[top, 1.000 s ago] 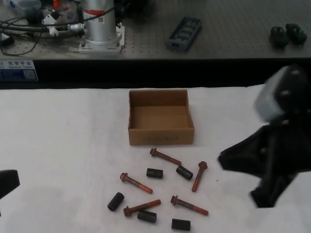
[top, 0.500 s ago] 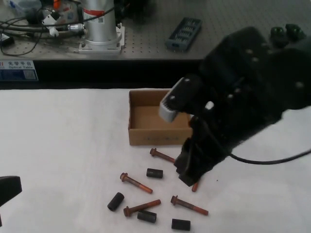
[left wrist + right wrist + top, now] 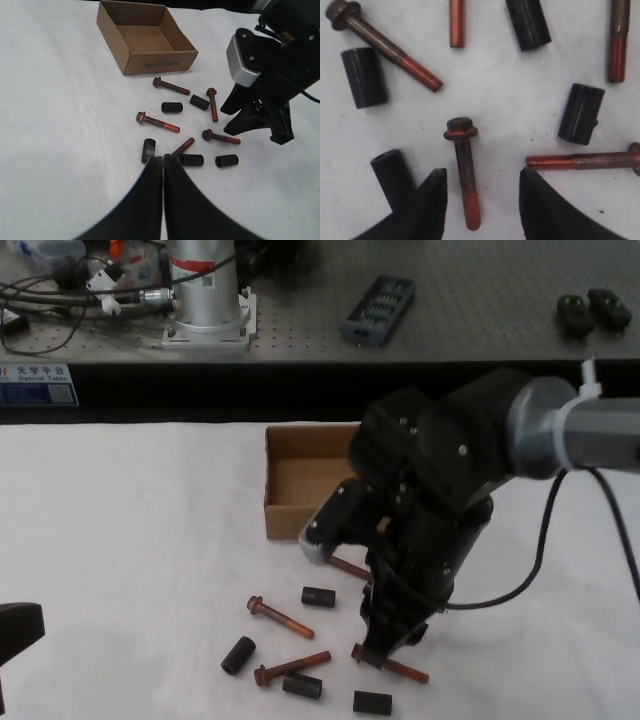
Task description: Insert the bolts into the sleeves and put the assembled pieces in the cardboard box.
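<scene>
Right claw [image 3: 482, 175], spread open, straddles a bolt [image 3: 464, 165]; lowering could knock the sleeve [image 3: 390, 170] beside one finger, or closing could roll the bolt away.

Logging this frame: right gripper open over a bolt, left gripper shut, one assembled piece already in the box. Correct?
Not quite: the box holds no assembled piece, as the left wrist view shows. The right gripper is open over a bolt, and the left gripper is shut.
</scene>
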